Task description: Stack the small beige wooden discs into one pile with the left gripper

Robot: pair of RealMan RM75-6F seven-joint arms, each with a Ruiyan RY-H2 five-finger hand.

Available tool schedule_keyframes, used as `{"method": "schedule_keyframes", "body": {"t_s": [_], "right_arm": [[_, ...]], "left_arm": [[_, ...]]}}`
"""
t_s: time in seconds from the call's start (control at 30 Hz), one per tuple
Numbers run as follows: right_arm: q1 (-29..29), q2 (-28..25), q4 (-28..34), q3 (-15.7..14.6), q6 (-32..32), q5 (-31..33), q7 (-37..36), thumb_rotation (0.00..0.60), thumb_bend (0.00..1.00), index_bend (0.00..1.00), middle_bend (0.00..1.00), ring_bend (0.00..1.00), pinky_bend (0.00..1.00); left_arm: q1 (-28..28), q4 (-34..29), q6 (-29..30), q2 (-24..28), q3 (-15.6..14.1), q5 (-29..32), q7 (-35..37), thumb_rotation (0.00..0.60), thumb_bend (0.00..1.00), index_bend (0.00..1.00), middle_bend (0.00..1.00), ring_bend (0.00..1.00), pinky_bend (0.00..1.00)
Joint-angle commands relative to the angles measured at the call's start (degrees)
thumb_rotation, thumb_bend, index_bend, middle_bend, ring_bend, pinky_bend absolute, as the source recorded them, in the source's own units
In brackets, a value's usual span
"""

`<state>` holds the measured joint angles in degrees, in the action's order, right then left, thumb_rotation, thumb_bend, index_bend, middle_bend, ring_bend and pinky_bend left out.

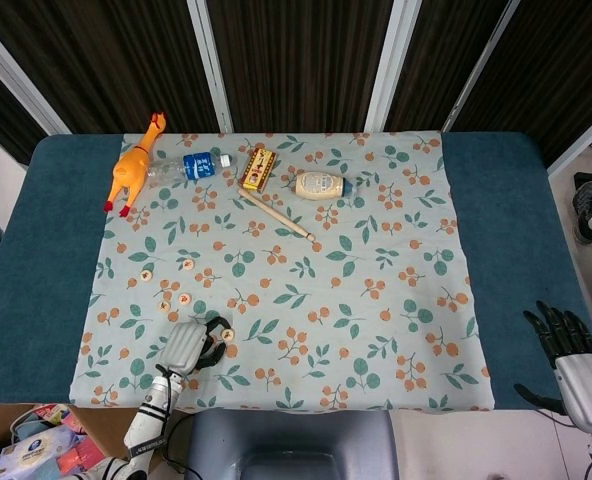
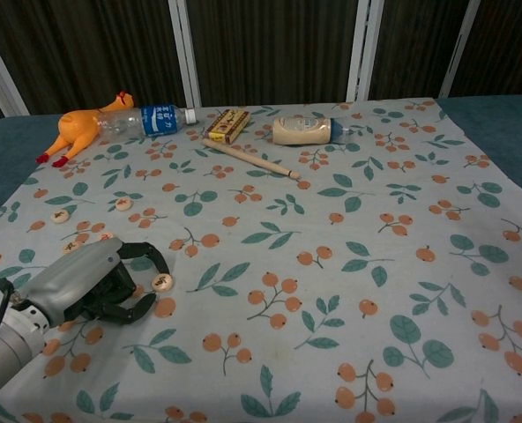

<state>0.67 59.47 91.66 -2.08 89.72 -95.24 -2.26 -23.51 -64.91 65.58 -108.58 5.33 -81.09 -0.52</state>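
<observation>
Curling low over the near-left part of the floral cloth (image 2: 349,220), the left hand (image 2: 89,282) has its dark fingers (image 2: 142,306) bent narrowly around a small beige disc (image 2: 162,282), fingertips just beside it, though whether they actually touch it cannot be told. Other beige discs (image 2: 60,215) lie scattered singly on the cloth further left and back, none piled up. Well apart at the near-right edge of the blue worktop (image 1: 521,230), the right hand (image 1: 568,352) holds nothing, fingers spread.
</observation>
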Motion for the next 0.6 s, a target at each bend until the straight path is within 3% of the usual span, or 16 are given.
{"method": "schedule_keyframes", "body": {"t_s": [0.03, 0.6], "right_arm": [[0.0, 0.0, 0.0, 0.0, 0.1, 0.0, -0.1, 0.600, 0.16, 0.00, 0.00, 0.00, 0.00], [0.1, -0.1, -0.1, -0.1, 0.1, -0.1, -0.2, 0.600, 0.16, 0.00, 0.00, 0.00, 0.00]], "left_arm": [[-0.1, 0.1, 0.0, -0.2, 0.0, 0.1, 0.1, 0.600, 0.41, 0.40, 1.00, 1.00, 1.00], [-0.7, 0.3, 0.2, -0.7, 0.0, 0.5, -0.5, 0.600, 0.40, 0.44, 1.00, 1.00, 1.00]]}}
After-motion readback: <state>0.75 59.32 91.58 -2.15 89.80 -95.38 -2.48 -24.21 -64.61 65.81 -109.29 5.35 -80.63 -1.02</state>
